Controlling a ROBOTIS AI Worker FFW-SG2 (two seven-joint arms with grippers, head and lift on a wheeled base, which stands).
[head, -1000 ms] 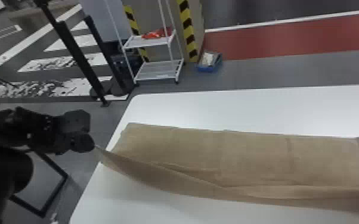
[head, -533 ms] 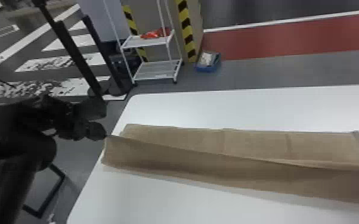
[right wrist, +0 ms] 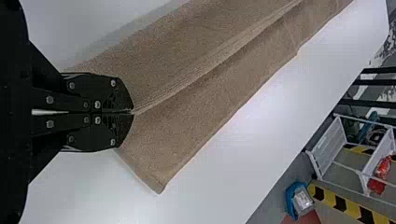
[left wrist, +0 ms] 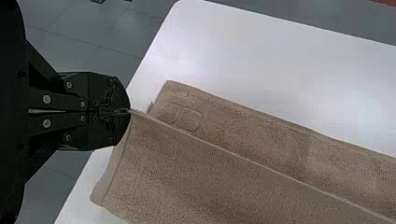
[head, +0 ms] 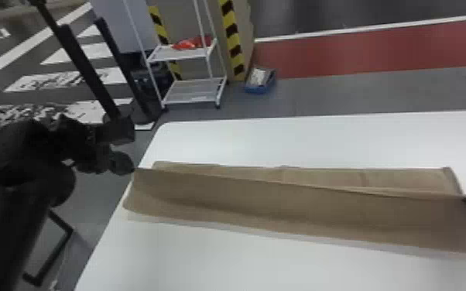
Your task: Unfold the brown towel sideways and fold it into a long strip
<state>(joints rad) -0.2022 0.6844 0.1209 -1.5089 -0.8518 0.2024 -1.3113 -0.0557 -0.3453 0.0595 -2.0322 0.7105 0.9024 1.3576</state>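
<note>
Ideally, left gripper (left wrist: pixel 129 111) and right gripper (right wrist: pixel 132 112), both pinching the towel (head: pixel 282 197), lower it taut and level along its far side.

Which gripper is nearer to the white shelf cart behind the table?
Left. The left gripper, at the left end of the brown towel, has the cart ahead, slightly rightward; the right gripper, near the towel's right end, is farther off.

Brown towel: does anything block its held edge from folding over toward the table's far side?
Nothing visible stands in the way. The left claw and right claw grip the raised edge of the towel, and only towel lies beneath its path.
</note>
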